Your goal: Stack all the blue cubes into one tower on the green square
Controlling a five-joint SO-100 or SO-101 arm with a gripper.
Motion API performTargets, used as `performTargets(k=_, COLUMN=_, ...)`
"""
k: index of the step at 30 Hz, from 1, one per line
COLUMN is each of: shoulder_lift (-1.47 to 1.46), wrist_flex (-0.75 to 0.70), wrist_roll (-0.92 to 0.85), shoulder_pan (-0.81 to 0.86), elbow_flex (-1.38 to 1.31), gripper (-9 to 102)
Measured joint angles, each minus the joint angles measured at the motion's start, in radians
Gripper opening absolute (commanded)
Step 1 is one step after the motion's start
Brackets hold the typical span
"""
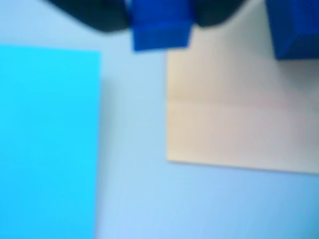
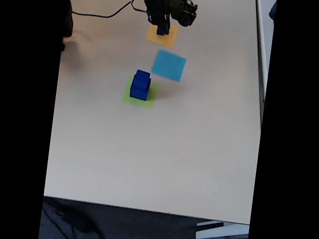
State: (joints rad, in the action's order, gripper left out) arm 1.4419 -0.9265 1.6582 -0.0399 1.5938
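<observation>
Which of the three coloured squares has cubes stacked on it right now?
The green square, nearest the camera in the fixed view, carries two stacked blue cubes. The light-blue square is bare; the claw holds a small cube over the orange square.

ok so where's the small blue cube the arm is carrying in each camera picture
Wrist view: the small blue cube sits at the top centre, between the dark jaws.
Fixed view: the same cube is near the top, under the gripper, over the orange square.
Shared landmark: the light-blue square.
</observation>
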Motion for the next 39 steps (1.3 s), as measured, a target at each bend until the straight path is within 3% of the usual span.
performTargets(k=13, shoulder_lift=-0.052, wrist_flex=0.029, wrist_roll=-0.141, shoulder_pan=0.161, elbow_flex=-0.037, gripper=0)
performTargets(k=39, shoulder_lift=-0.250, wrist_flex=0.089, wrist_roll=-0.117, shoulder_pan=0.178, elbow_flex=-0.130, gripper=1)
